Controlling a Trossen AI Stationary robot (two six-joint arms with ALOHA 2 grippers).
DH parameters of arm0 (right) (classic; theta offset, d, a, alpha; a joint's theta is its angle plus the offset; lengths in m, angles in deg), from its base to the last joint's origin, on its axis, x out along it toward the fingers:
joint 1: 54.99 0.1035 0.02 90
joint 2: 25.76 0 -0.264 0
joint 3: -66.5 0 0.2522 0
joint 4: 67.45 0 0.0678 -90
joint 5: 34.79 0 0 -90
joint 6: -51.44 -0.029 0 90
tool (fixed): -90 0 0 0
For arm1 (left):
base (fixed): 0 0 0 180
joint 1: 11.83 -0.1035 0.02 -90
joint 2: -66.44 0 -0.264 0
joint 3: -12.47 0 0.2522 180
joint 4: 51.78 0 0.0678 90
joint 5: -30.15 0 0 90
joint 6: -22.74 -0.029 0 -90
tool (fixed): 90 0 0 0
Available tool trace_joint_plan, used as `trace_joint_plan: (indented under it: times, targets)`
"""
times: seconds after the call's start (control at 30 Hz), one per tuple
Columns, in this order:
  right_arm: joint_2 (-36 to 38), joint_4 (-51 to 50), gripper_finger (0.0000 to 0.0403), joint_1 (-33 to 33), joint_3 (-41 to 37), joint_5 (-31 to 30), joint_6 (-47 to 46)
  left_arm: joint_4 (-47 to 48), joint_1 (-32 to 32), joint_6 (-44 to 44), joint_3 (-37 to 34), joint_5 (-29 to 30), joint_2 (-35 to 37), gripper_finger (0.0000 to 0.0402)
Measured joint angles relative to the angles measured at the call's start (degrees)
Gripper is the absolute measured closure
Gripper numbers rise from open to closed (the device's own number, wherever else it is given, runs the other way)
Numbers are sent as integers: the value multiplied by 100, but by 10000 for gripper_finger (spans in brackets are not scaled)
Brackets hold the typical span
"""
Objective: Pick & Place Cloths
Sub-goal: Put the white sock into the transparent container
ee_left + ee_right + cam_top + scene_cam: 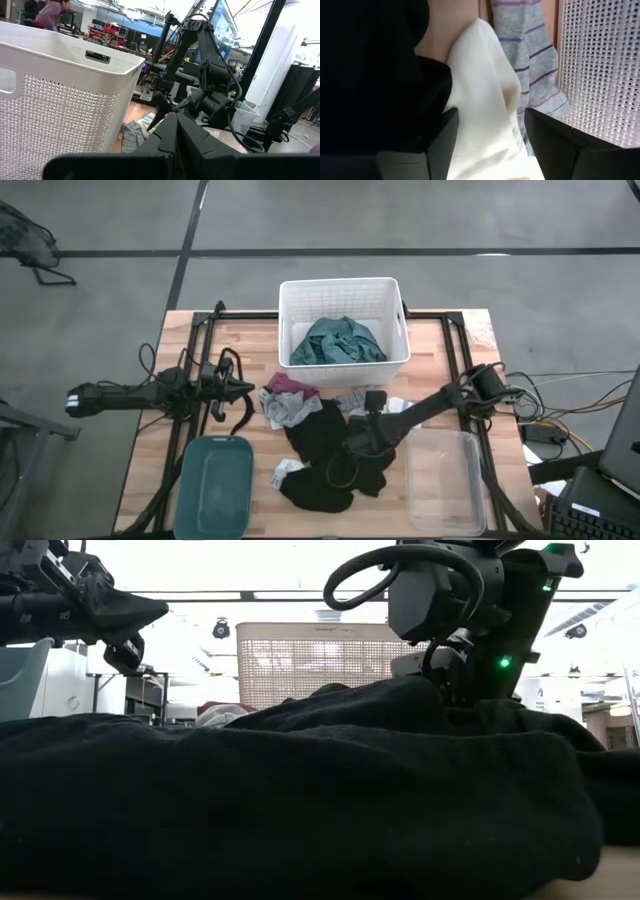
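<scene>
The right end effector (487, 145) hung open directly over a white cloth (482, 110), fingers straddling it lengthwise; the left end effector (243, 387), closed and empty, waited farther away.

A white slatted basket (344, 292), teal tub (215, 485) and clear bin (444, 483) sit on the table (160, 420).

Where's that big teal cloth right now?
Seen from above, the teal cloth lies bunched inside the white basket at the table's far edge, just beyond the pile of loose clothes.
</scene>
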Motion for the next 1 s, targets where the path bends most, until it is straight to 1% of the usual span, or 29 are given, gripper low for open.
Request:
trace_joint_plan:
  times: [0.1,0.2,0.37,0.47,0.7,1.0]
  targets:
    - [2,22,202,-6,-5,27,29,0,1,0,1,0,0,390]
    - [64,64,241,-14,-11,108,39,0,1,-2,1,0,0,390]
    - [146,110,329,-23,-24,337,177,0,0,-2,0,0,0,390]
    - [170,101,382,-23,-31,351,321,0,1,-1,1,0,0,390]
    - [367,-20,392,-17,28,287,368,0,1,-1,0,0,0,390]
    - [1332,-157,394,20,28,186,348,-1,-1,-2,1,1,0,390]
